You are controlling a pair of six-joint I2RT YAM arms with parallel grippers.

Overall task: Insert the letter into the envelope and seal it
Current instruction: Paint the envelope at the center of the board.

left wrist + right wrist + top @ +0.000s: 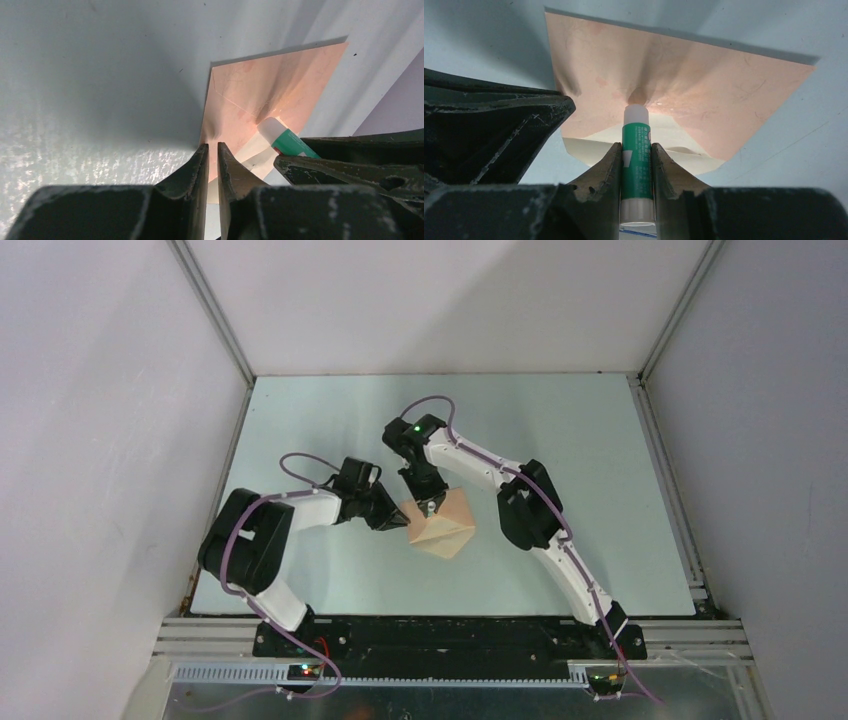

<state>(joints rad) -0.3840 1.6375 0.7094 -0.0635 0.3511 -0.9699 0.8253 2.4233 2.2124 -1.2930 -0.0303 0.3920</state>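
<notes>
The tan envelope (445, 530) lies on the pale table between both grippers; it also shows in the left wrist view (260, 90) and the right wrist view (684, 80). Its paler cream flap (674, 137) shows at the edge nearest the arm bases. My left gripper (403, 521) (212, 147) is shut on the envelope's left corner. My right gripper (428, 506) (636, 150) is shut on a green-and-white glue stick (636, 145) (282, 137), whose white tip presses on the envelope near the flap fold. The letter does not show as a separate sheet.
The table (560, 440) is enclosed by white walls on the left, back and right. A metal rail (450, 635) runs along the near edge by the arm bases. The right gripper's fingers (350, 162) sit close beside my left fingers.
</notes>
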